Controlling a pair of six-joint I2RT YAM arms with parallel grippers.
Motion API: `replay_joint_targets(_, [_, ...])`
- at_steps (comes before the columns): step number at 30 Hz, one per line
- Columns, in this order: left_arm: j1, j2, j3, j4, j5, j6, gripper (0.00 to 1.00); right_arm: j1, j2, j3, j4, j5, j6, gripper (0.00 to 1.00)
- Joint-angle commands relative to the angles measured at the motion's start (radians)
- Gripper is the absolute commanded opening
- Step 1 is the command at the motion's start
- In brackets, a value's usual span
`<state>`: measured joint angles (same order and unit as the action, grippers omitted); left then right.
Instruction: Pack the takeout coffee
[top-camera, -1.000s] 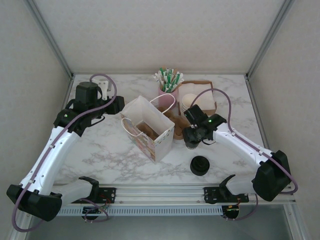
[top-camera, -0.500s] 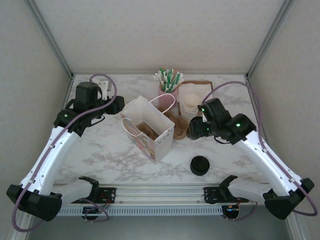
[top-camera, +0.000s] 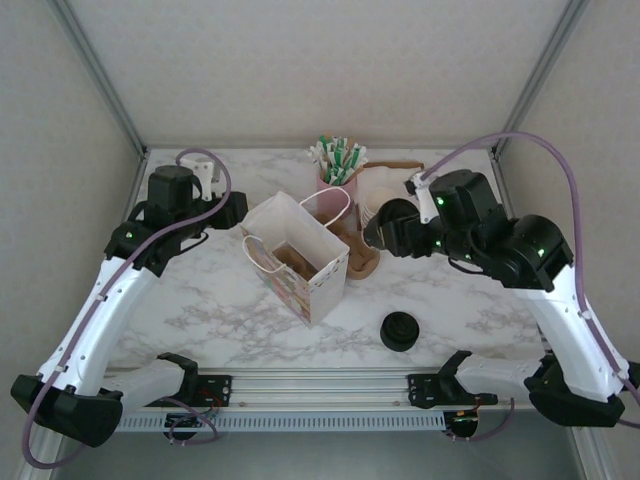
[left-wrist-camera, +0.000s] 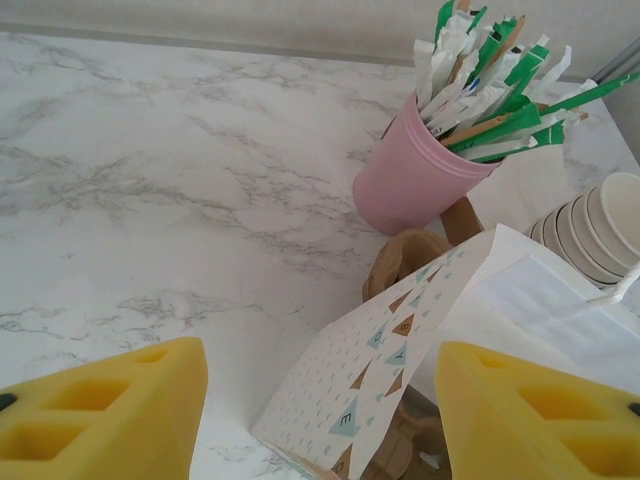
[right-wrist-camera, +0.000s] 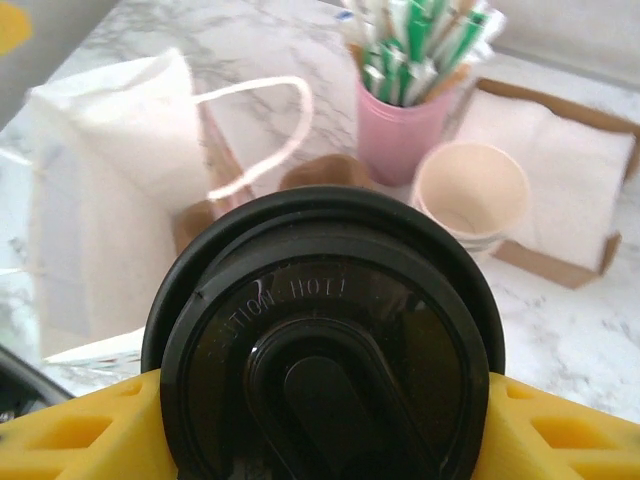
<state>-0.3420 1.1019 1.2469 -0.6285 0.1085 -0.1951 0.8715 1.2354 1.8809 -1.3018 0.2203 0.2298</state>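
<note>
Right gripper (right-wrist-camera: 320, 435) is pinching a black-lidded cup (right-wrist-camera: 325, 320). Left gripper (left-wrist-camera: 320, 395) is hanging spread. Carrier (top-camera: 362, 262) is sitting beside the bag (top-camera: 300, 265), mid-worktop (top-camera: 215, 300).

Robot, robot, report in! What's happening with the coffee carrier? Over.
Left gripper open, by the paper bag. Right gripper shut on black-lidded cup. Cup carrier outside the open bag.

Right gripper (top-camera: 386, 226) lifted its black-lidded cup (right-wrist-camera: 325, 340) rearward.
</note>
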Motion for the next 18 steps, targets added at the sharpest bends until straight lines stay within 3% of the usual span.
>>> replay_joint_targets(1, [0.009, -0.003, -0.008, 0.011, -0.018, -0.012, 0.63, 0.080, 0.092, 0.116, -0.055, 0.079, -0.049, 0.67])
replay_joint_targets(9, [0.010, 0.005, -0.007, 0.007, -0.007, -0.012, 0.63, 0.228, 0.267, 0.321, -0.033, 0.119, -0.112, 0.67])
replay_joint_targets(18, [0.010, 0.006, -0.007, 0.006, -0.003, -0.012, 0.63, 0.257, 0.427, 0.376, 0.018, 0.088, -0.149, 0.66])
